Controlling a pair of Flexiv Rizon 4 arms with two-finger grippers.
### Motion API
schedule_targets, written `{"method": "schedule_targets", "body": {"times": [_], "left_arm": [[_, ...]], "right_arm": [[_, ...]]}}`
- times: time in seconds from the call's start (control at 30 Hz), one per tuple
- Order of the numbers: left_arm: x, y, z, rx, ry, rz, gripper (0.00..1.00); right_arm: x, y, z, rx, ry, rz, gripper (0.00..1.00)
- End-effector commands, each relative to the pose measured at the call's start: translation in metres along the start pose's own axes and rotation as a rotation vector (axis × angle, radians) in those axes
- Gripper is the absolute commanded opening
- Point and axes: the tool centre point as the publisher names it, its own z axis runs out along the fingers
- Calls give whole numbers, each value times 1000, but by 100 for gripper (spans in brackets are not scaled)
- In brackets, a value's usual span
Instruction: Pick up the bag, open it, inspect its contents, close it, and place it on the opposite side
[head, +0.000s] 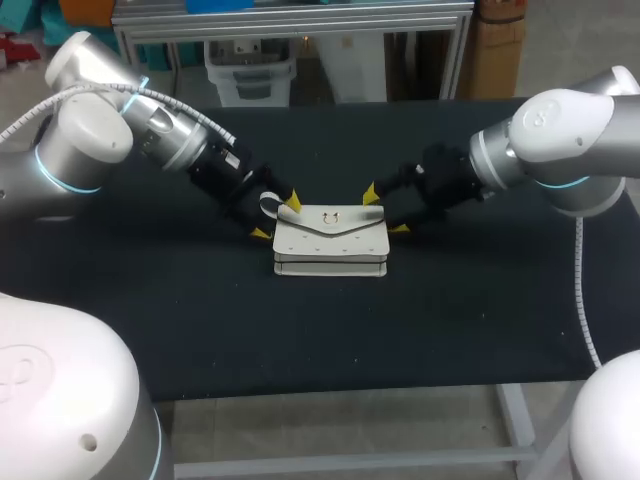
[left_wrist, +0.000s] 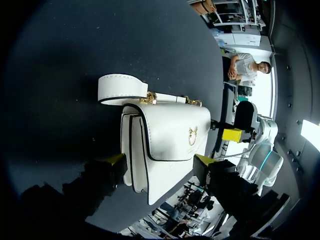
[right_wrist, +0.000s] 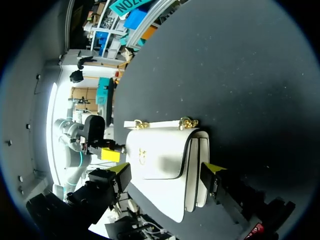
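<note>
My left tool (left_wrist: 160, 160) is spread wide, with a yellow tip on each side of the white bag (left_wrist: 167, 135) at its near end and, as far as I can see, no pinch on it. My right tool (right_wrist: 166, 167) straddles the other end, its fingers likewise parted. The bag lies flat mid-tabletop (head: 200, 320), flap fastened and gold clasp (head: 333, 216) up. For the pick-up I'd close both tools evenly on the body, below the flap's edge, and lift level. Beyond the left tool the looped strap (left_wrist: 122, 89) lies loose, so I'd keep it clear of the fingers.
</note>
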Motion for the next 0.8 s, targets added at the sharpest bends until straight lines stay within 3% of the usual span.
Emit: {"method": "schedule_targets", "body": {"times": [0.03,0.1,0.17,0.27,0.37,0.43,0.8], "left_arm": [[2,13,-14,41,-20,-11,100],[2,14,-19,48,-32,-19,100],[0,14,-24,48,-45,-27,100],[-5,13,-33,49,-81,-44,100],[-10,11,-43,42,-102,-52,100],[-13,10,-49,44,-117,-66,100],[-24,11,-56,41,-134,-99,100]], "right_arm": [[4,-12,-7,-13,-6,-7,100],[4,-16,-7,-12,-7,-10,100],[5,-20,-7,-8,-10,-14,93],[5,-26,-7,-3,-21,-20,69],[3,-30,-7,1,-31,-22,53],[1,-32,-6,6,-34,-21,49],[-11,-37,5,32,-30,-3,47]]}}
